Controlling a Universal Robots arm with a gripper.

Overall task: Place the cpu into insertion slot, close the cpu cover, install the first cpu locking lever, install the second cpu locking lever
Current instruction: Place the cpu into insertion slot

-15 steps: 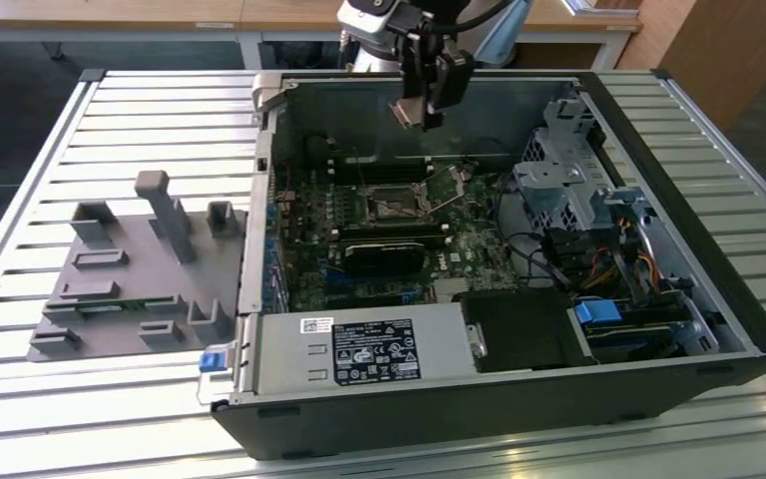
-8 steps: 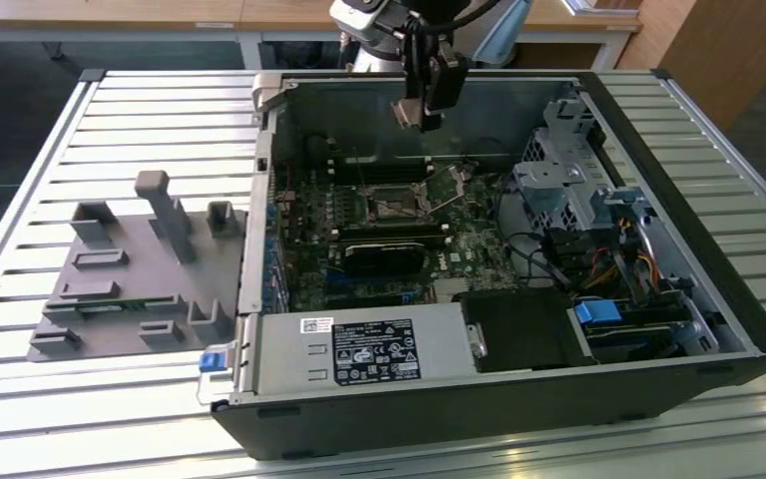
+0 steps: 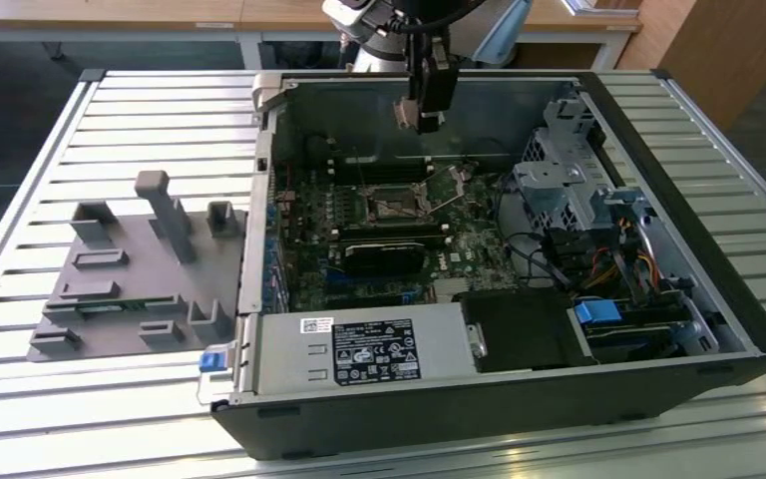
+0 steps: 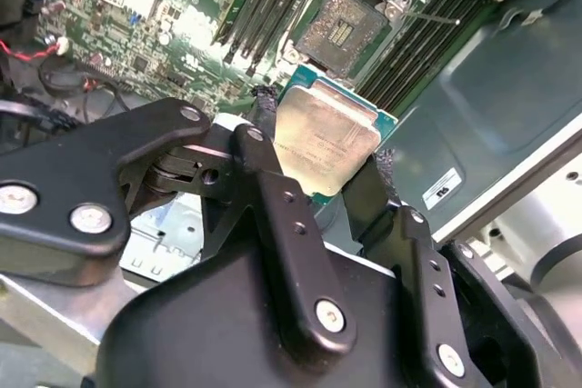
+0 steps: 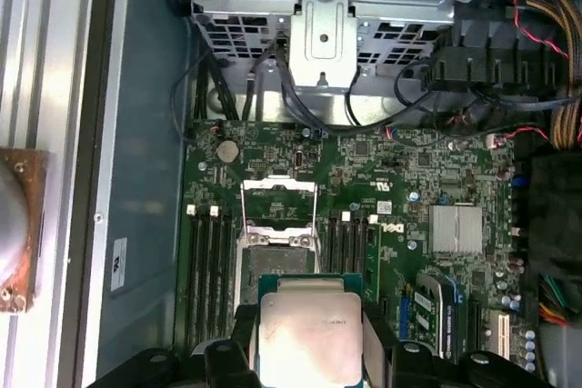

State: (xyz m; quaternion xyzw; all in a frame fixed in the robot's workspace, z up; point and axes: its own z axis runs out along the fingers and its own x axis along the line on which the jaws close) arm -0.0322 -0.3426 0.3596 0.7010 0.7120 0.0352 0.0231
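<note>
Above computer case (image 3: 490, 409), cpu (image 4: 327, 147) in hand (image 4: 323, 134)

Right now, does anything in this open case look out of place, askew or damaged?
Nothing looks broken or misplaced. The one oddity: the cpu, held in the gripper above the board, has a blotchy, smeared metal top. The insertion slot is bare with the cpu cover swung up.

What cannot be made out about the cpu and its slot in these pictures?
1. Underside of the cpu: faces away in both wrist views.
2. Cpu's side edges, second wrist view: covered by fingers of the gripper.
3. Contacts of the insertion slot, exterior view: too small.
4. Slot's near part, first wrist view: hidden behind the cpu.
</note>
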